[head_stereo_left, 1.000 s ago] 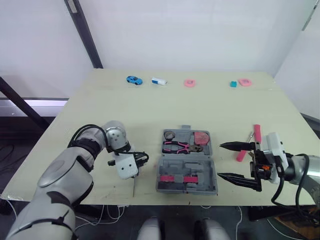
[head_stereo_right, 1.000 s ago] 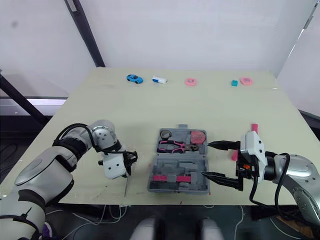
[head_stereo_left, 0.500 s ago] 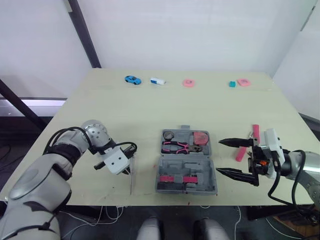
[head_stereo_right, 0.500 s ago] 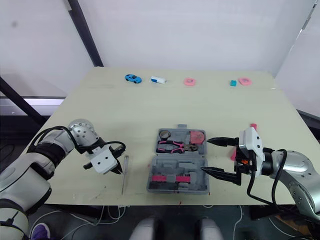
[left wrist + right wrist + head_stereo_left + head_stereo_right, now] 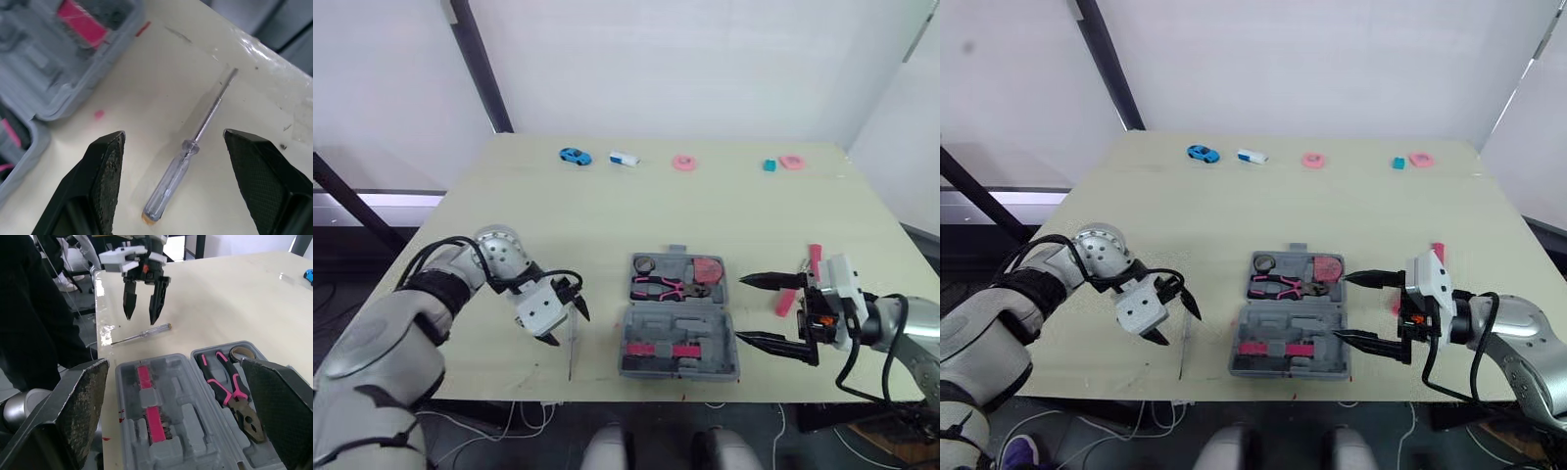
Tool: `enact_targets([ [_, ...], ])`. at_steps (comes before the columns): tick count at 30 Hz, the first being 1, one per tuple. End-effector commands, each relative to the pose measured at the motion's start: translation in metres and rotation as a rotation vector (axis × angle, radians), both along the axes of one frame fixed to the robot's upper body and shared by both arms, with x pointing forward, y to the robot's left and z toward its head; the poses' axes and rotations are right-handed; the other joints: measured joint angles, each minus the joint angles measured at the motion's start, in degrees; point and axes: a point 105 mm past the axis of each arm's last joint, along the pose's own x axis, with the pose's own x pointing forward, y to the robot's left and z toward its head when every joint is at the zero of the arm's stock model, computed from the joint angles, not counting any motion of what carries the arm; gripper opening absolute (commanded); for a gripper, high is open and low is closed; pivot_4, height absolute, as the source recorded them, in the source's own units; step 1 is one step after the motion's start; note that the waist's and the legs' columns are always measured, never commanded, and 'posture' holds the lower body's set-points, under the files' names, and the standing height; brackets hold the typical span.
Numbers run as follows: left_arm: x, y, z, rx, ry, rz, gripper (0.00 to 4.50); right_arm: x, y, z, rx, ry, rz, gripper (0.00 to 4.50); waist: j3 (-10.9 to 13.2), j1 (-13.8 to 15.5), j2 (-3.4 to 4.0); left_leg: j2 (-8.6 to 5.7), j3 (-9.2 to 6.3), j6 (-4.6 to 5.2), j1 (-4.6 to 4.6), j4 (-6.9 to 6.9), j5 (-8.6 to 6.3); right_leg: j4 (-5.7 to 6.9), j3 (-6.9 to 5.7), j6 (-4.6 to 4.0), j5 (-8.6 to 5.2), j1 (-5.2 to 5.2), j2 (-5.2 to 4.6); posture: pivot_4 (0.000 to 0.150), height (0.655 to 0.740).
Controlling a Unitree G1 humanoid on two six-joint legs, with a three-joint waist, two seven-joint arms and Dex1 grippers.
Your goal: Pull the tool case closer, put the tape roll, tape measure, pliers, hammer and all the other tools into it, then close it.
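A pale table (image 5: pixel 607 225) held a grey tool case (image 5: pixel 680 323), lying open near the middle of the near edge. In its far half sat pliers (image 5: pixel 668 287) with pink and black handles. A dark tape roll (image 5: pixel 644 262) lay at the far left corner, and a pink rounded item (image 5: pixel 709 267) at the far right was too small to identify. The near half held a pink-handled tool (image 5: pixel 661 350) pressed into the moulding, its working end hard to make out.

Just left of the case lay a clear-handled screwdriver (image 5: pixel 176 174), apart from the case, with its shaft pointing toward the near edge. The left gripper (image 5: pixel 571 329) was over the handle end with its black fingers spread wide and nothing between them. Whether it touched the table could not be told.

The right gripper (image 5: pixel 740 310) was at the right edge of the case, fingers wide apart and empty, tips pointing left. Behind it, right of the case, lay a pink handle (image 5: pixel 817 257) and another pink piece (image 5: pixel 785 304), both partly hidden by the gripper.

Well apart along the far edge sat a blue toy car (image 5: pixel 573 156), a white and blue item (image 5: pixel 624 158), a pink ring (image 5: pixel 683 163), a teal block (image 5: pixel 770 165) and a second pink ring (image 5: pixel 791 162)
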Motion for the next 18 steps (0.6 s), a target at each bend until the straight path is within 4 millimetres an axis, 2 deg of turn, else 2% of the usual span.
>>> enact_targets([
  [1,0.003,0.005,0.000,0.075,-0.025,-0.072,3.54,-0.003,0.000,0.010,0.002,-0.077,-0.020,4.50,0.0,0.0,-0.01,0.00,0.00,0.00,0.00,0.00,0.00,-0.01,0.00,0.00,0.00,0.00,0.00,0.150,0.7400],
  [13,0.019,-0.005,-0.021,0.250,-0.098,-0.178,3.54,-0.007,0.001,0.011,0.004,-0.094,-0.057,4.50,0.1,-0.1,-0.10,-0.01,-0.02,0.01,-0.01,0.00,0.00,-0.02,0.02,0.03,0.02,0.00,0.02,0.150,0.7400],
  [14,0.021,-0.006,-0.023,0.260,-0.111,-0.177,3.17,-0.007,0.000,0.011,0.004,-0.094,-0.058,4.50,0.1,-0.1,-0.10,-0.01,-0.02,0.01,-0.01,0.00,-0.01,-0.03,0.02,0.04,0.03,0.00,0.01,0.150,0.7400],
  [16,0.024,-0.003,-0.027,0.285,-0.132,-0.162,2.81,-0.009,0.000,0.011,0.001,-0.092,-0.058,4.50,0.1,-0.1,-0.10,-0.01,-0.02,0.01,-0.02,0.00,-0.01,-0.03,0.02,0.09,0.06,0.00,0.01,0.150,0.7400],
  [18,0.026,0.000,-0.030,0.294,-0.148,-0.144,1.96,-0.009,-0.001,0.011,-0.004,-0.087,-0.057,4.50,0.0,0.0,-0.05,-0.02,-0.02,0.02,0.02,-0.02,-0.01,-0.03,0.02,0.18,0.11,0.03,0.00,0.150,0.7400],
])
